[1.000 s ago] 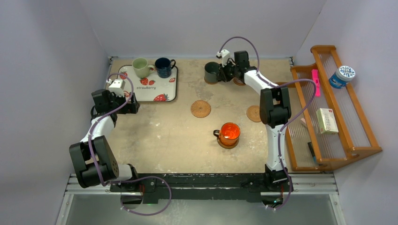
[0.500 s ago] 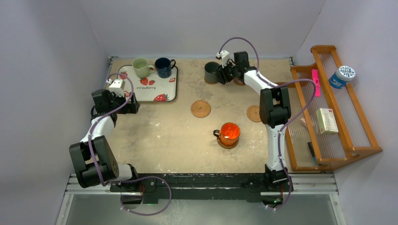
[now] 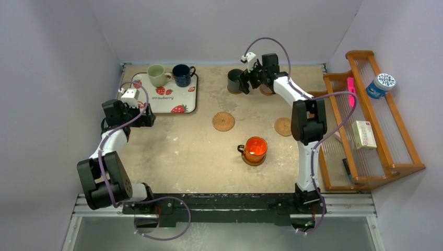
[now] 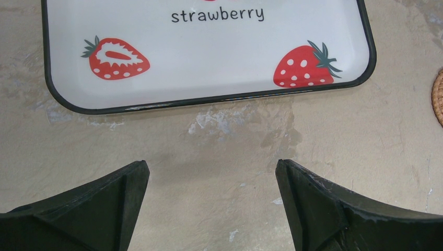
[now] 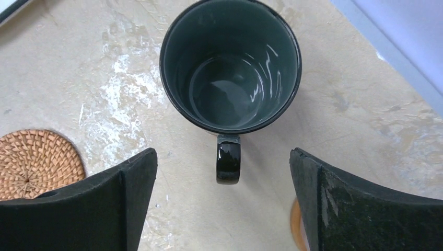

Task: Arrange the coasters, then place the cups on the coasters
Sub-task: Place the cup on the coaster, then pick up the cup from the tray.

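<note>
Right gripper just released dark green mug: jaws now wide, straddling handle, not touching. Mug upright at far side of table; coaster visible under it. Left gripper wide, empty, beside tray.

Left arm and right arm match: white links, chunky black joints, purple cable looping off each. Matte black wedge pincer fingers, kinda scuffed.

Robot lab: plain-walled test table
</note>
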You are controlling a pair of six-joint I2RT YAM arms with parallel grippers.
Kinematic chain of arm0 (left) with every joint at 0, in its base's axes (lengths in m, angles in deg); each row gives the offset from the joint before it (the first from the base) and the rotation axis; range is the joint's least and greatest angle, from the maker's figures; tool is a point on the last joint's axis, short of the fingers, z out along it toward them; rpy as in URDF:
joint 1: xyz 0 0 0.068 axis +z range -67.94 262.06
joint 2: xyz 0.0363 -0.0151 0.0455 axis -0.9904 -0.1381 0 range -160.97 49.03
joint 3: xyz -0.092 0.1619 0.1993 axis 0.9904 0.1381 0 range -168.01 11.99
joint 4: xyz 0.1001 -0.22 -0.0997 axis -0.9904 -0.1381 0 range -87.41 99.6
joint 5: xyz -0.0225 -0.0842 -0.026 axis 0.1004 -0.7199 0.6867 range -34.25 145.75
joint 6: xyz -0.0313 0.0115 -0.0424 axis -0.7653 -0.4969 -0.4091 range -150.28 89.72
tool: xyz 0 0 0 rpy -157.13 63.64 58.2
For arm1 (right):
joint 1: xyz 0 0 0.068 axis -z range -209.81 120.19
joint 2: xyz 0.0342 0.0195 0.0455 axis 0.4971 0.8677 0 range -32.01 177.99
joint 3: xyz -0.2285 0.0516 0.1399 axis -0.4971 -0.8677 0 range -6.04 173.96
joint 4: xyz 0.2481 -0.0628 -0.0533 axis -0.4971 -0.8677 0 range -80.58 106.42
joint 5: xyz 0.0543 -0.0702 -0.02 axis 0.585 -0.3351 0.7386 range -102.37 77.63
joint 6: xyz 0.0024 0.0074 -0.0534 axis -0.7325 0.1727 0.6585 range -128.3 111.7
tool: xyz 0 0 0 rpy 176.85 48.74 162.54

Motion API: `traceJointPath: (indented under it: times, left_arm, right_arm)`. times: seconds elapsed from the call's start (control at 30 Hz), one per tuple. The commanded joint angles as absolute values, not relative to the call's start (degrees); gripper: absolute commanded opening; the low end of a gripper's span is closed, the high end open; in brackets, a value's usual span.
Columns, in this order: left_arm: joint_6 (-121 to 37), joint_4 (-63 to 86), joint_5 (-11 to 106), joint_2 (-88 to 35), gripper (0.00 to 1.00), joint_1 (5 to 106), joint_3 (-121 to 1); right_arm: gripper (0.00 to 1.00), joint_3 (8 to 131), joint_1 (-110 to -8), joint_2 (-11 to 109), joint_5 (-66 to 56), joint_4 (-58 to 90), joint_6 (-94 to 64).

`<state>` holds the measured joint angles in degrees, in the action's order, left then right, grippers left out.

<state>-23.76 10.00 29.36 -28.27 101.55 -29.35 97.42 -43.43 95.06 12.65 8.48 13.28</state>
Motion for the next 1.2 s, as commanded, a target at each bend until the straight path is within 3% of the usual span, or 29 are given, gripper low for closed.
traceJointPath:
  times: [0.0, 0.43, 1.17]
  left_arm:
    - [-24.4, 12.0, 28.5, -28.2, 1.0, 101.8, -29.6]
    - [-24.5, 12.0, 28.6, -28.2, 1.0, 101.8, -29.7]
    - [-25.6, 9.7, 32.5, -32.5, 1.0, 101.8, -40.7]
  right_arm:
    - [0.99, 97.0, -43.8, 89.2, 13.8, 6.5, 13.7]
    - [0.99, 90.6, -43.8, 76.8, 13.4, 4.0, 13.9]
    - [0.99, 56.0, -43.7, 44.0, 6.2, 8.3, 12.9]
